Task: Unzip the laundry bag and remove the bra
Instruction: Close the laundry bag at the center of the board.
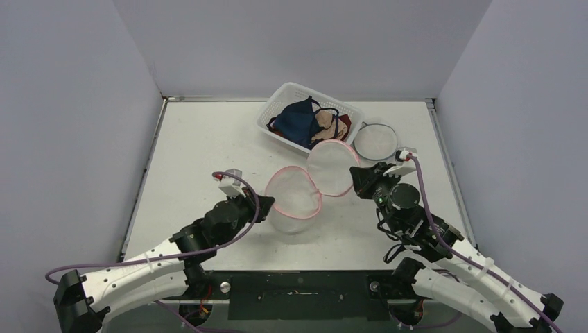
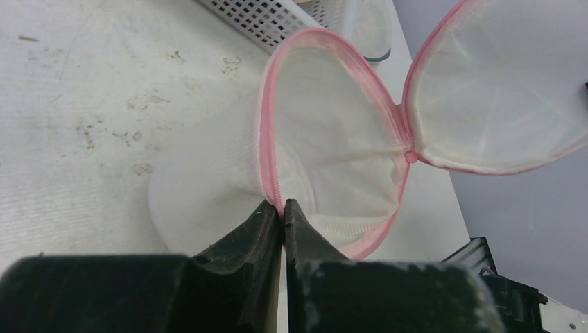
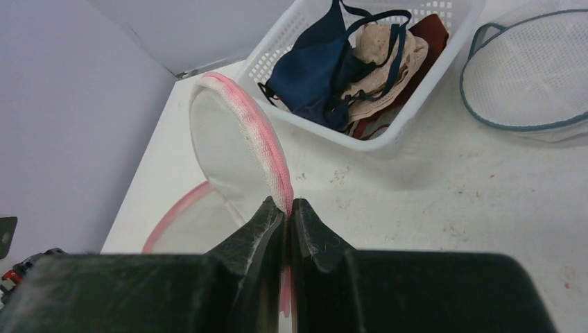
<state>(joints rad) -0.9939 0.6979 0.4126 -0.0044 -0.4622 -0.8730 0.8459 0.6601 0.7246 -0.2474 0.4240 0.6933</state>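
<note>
Pink zip rim (image 2: 267,132), likely the firmest hold on the light, floppy laundry bag (image 1: 295,208), sits pinched tight by both the left gripper (image 2: 283,206) and the right gripper (image 3: 288,205).

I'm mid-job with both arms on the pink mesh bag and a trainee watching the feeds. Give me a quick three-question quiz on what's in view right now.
1. True or false: the pink-rimmed laundry bag is zipped shut.
2. What is the right pincer closed on? A: a bra strap. B: the rim of the bag's lid half. C: a cable.
3. Fill the gap: the navy bra lies in the white ___ beyond the bag.

Key
1. False. It is splayed open, and the left pincer is shut on its rim.
2. B.
3. basket.
</note>
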